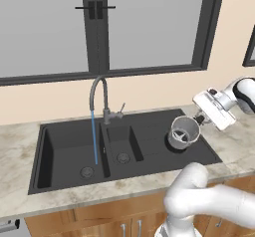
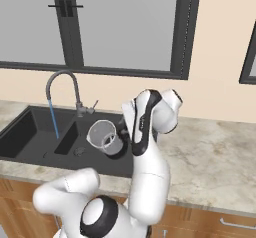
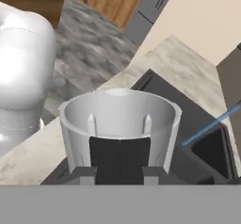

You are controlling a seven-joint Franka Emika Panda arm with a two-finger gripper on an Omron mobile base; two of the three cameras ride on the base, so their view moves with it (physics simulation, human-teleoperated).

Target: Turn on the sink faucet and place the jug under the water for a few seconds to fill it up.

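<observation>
My gripper (image 1: 198, 120) clamped on jug (image 1: 184, 133) handle, jug tilted above sink (image 1: 60, 146) drainboard, right of faucet (image 1: 99, 99). Water (image 1: 93, 136) running into left basin.

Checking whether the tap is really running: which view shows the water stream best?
The left base view: the water runs unobstructed from the faucet down into the sink. The right base view shows it shorter and farther off; the hand view catches just a slanted piece beyond the jug.
</observation>
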